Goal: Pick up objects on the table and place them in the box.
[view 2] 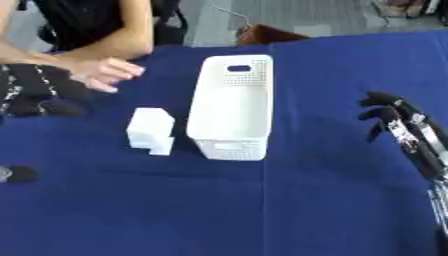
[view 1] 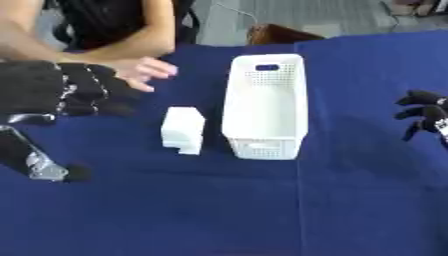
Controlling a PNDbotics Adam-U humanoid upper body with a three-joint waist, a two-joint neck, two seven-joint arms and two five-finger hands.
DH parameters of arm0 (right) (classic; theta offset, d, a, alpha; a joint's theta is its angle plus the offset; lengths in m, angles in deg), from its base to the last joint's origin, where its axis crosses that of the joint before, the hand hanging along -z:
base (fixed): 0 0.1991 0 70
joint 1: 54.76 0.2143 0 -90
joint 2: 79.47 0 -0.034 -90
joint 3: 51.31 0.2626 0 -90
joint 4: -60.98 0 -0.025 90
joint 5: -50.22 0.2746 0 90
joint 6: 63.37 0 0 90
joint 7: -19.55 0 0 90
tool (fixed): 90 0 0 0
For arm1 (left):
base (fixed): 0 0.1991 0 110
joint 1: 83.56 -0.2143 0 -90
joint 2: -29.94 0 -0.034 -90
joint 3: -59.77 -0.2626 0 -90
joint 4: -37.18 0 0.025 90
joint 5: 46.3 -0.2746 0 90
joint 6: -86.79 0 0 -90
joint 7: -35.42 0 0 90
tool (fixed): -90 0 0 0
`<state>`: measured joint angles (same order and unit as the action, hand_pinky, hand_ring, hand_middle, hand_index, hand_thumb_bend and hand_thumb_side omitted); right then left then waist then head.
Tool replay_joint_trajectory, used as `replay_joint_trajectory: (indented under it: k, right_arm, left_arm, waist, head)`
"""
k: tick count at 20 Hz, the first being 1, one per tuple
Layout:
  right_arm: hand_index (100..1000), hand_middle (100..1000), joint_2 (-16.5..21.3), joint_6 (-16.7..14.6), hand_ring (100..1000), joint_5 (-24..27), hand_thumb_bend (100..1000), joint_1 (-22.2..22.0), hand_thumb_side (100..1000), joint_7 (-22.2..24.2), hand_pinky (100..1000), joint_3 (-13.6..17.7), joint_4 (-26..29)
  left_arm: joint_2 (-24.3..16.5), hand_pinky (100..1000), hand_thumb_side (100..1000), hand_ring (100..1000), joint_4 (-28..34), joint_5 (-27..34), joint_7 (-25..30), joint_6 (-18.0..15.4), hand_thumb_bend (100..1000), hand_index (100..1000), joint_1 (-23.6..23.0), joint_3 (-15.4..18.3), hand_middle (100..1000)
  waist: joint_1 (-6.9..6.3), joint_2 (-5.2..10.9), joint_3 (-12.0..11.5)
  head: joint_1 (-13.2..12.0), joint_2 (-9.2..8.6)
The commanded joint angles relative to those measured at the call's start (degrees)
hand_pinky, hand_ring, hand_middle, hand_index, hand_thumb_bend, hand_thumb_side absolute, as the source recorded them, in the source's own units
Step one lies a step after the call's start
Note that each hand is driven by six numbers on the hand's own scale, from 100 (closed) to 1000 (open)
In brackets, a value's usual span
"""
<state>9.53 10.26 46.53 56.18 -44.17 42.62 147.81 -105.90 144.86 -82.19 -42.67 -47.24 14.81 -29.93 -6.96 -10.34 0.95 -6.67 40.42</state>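
A blue cloth-covered table (view 1: pixel 175 215) filled the view. A white perforated box (view 1: pixel 265 107), long and narrow with a handle slot at its far end, stood near the middle of the table, its interior showing nothing inside. Just beside the box, on the robot's left and apart from it, stood a white block-shaped object (view 1: pixel 183 130) with a stepped lower corner.

The left hand (view 1: pixel 66 90) was raised over the table's left side, well to the left of the white object and not touching it. Its fingers were extended and slightly relaxed, pointing toward the centre, holding nothing; its thumb tip showed lower down near the left edge.

The right hand (view 2: pixel 398 125) was at the right edge, well apart from the box, fingers partly curled, holding nothing.

A person's bare hand (view 2: pixel 107 72) rested on the far-left part of the table, beyond the white object and close to the left hand's fingers, touching neither object nor box.
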Motion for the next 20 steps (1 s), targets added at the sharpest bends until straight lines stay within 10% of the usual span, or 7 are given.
replay_joint_trajectory:
  k: [1, 6, 11, 20]
  right_arm:
    - [902, 764, 0.76, -0.08, 700, -0.12, 100, 0.62, 858, 0.17, 443, 0.19, 0.73]
    - [902, 764, 0.73, -0.08, 700, -0.13, 100, 0.68, 858, 0.3, 443, 0.1, 0.69]
    - [902, 764, 0.76, -0.04, 700, -0.14, 100, 0.68, 859, 0.47, 442, -0.05, 0.63]
    - [902, 763, 0.8, -0.02, 700, -0.22, 100, 0.85, 859, 0.79, 442, -0.27, 0.57]
  left_arm:
    - [-1.83, 1000, 971, 1000, -0.42, 0.24, 0.57, 0.17, 442, 1000, 0.74, 0.12, 1000]
    - [-1.73, 1000, 963, 1000, -1.3, 2.12, 2.48, -0.02, 478, 1000, 1.73, -0.24, 1000]
    - [-2.09, 1000, 921, 1000, -0.79, -0.39, 4.05, 0.07, 781, 1000, 3.08, 0.02, 1000]
    - [-1.8, 1000, 879, 1000, -0.1, -5.62, 1.08, 0.38, 787, 1000, 4.7, -0.76, 1000]
  waist:
    - [0.12, 0.62, 0.06]
    - [-0.01, 0.65, 0.26]
    - [-0.34, 0.67, 0.52]
    - [-0.77, 0.57, 1.39]
  head:
    - [-0.35, -0.14]
    - [-0.45, -0.08]
    - [-0.41, 0.03]
    - [-0.53, -0.09]
